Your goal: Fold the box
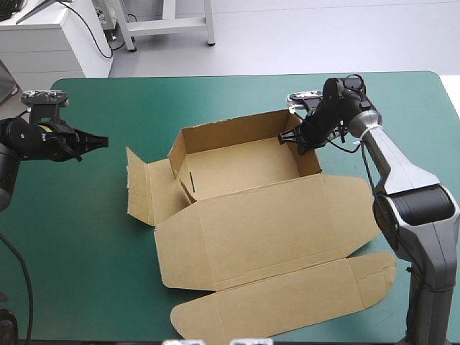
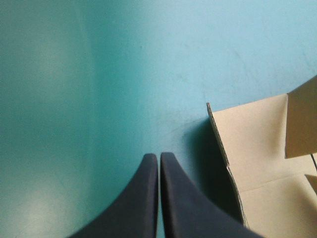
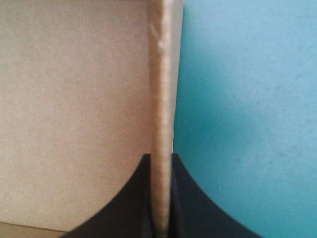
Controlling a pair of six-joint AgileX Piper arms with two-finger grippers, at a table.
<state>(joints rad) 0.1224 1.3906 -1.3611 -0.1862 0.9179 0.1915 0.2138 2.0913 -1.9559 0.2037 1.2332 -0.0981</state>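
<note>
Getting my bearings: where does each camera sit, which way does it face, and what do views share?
High view: above and behind the robot, facing forward and down on the teal-green table cover, the brown cut-board box, both arms, left gripper and right gripper.
Left wrist view: above the left wrist, along its shut black fingers, onto the cover beside a box flap.
Right wrist view: above the right wrist, along fingers shut on the box's raised wall.
Shared: the box and cover show in all three.
</note>
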